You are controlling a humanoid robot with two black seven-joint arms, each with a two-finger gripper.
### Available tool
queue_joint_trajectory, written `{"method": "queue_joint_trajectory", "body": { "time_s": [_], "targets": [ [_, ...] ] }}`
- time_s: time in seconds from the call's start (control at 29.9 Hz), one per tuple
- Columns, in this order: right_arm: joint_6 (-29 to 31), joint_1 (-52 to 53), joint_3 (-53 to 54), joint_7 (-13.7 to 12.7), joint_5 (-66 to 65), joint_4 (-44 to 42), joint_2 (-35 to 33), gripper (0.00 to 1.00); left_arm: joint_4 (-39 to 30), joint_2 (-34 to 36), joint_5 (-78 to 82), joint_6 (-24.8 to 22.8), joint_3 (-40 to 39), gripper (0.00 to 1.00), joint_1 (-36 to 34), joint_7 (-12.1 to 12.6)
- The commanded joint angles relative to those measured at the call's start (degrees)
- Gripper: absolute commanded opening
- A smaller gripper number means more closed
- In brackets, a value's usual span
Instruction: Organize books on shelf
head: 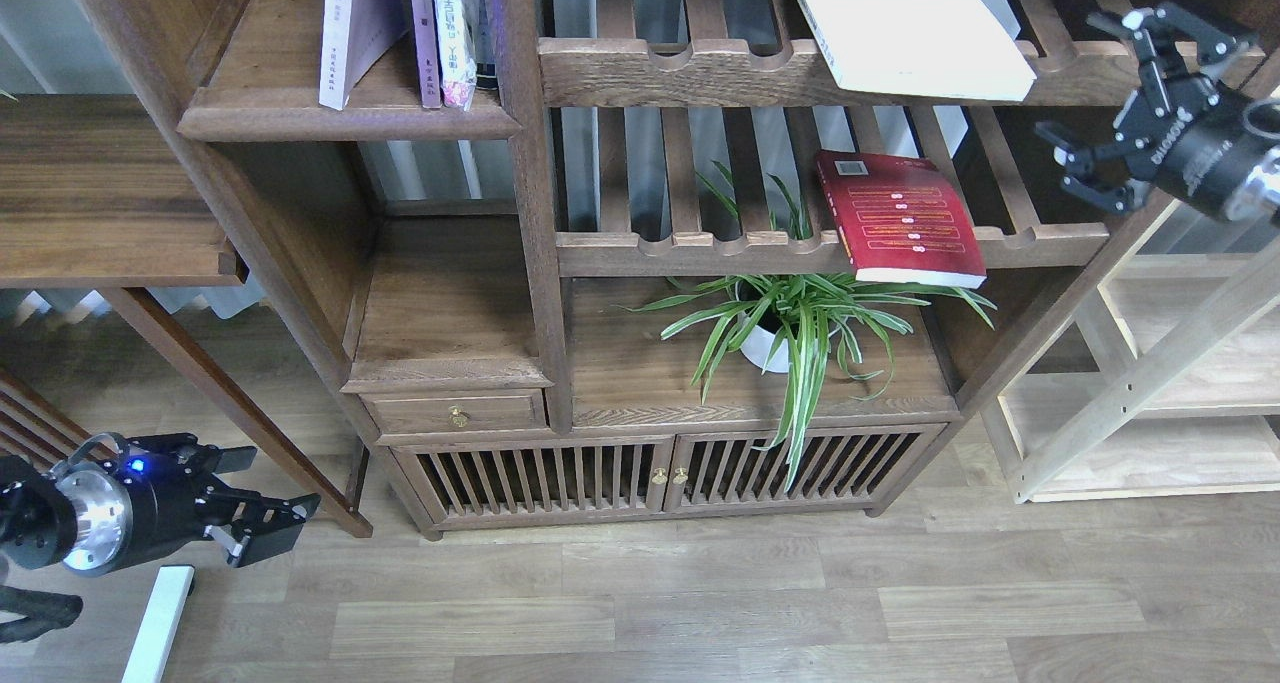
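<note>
right tool (1120, 108) jaws apart, empty | red book (895, 218) lies down-left of it, long axis front-to-back | left tool (270, 518) apart, far lower-left | right arm nearer

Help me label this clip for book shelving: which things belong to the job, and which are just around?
Job:
lavender book
white book
red book
solid shelf
right gripper, open

Just around:
potted plant
thin books
slatted racks
pale rack
drawer
</note>
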Motion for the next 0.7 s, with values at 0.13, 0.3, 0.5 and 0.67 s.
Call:
{"method": "queue_joint_trajectory", "body": {
  "time_s": [0.13, 0.3, 0.5, 0.67],
  "targets": [
    [0.0, 2.9, -0.1, 0.0, -1.6, 2.7, 1.3, 1.0, 0.2, 0.4, 0.0, -0.2, -0.1, 0.85, -0.1, -0.1],
    [0.0, 3.0, -0.6, 0.0, -4.2, 3.5, 2.2, 1.0, 0.3, 0.4, 0.0, -0.3, -0.3, 0.85, -0.5, -0.1],
    [0.4, 4.2, -0.4, -0.8, -4.4, 3.4, 4.7, 1.0, 0.3, 0.2, 0.0, -0.2, -0.3, 0.85, -0.6, 0.0],
    [1.0, 5.2, -0.5, -1.8, -4.4, 3.0, 6.6, 0.99, 0.3, 0.2, 0.0, -0.2, -0.3, 0.85, -0.9, -0.1]
  ]
}}
